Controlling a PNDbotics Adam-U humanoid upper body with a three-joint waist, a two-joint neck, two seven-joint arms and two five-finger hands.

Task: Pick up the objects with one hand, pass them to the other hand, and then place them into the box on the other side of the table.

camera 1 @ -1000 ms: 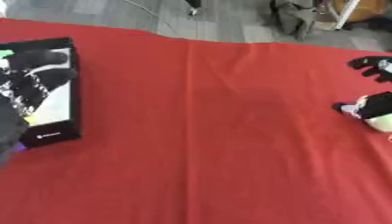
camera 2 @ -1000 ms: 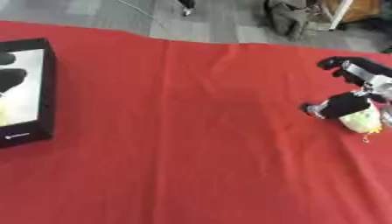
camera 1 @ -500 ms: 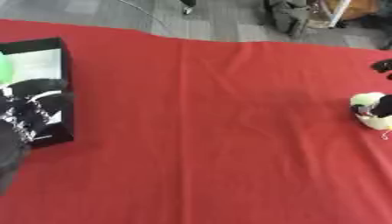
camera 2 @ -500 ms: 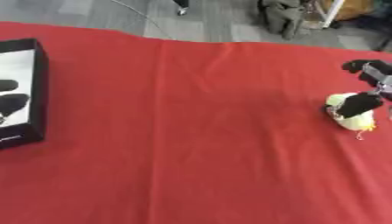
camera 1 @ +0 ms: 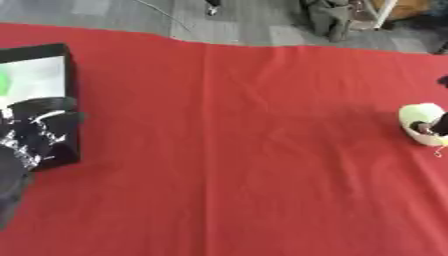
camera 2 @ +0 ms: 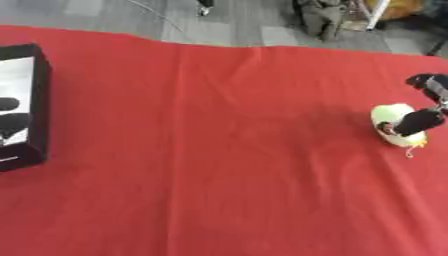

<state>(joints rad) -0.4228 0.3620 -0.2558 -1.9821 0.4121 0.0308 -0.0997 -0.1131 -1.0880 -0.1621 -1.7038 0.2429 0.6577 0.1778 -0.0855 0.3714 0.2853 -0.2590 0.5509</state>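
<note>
A pale yellow-green rounded object [camera 2: 388,121] lies on the red cloth at the far right. My right hand [camera 2: 418,121] comes in from the right edge with its thumb laid on the object. Its other fingers [camera 2: 429,82] are spread above, clear of the object. At the left edge stands the black box [camera 1: 37,50] with a white inside, and something green [camera 1: 3,83] lies in it. My left hand [camera 1: 39,129] hangs over the near end of the box, fingers relaxed and holding nothing.
The red cloth [camera 1: 236,150] covers the whole table between the box and the object. Beyond the far edge is grey floor with a bag [camera 2: 319,15] and some furniture legs.
My left hand has sunk slightly at the near end of the box. The right thumb has settled onto the pale object. The view has shifted slightly.
</note>
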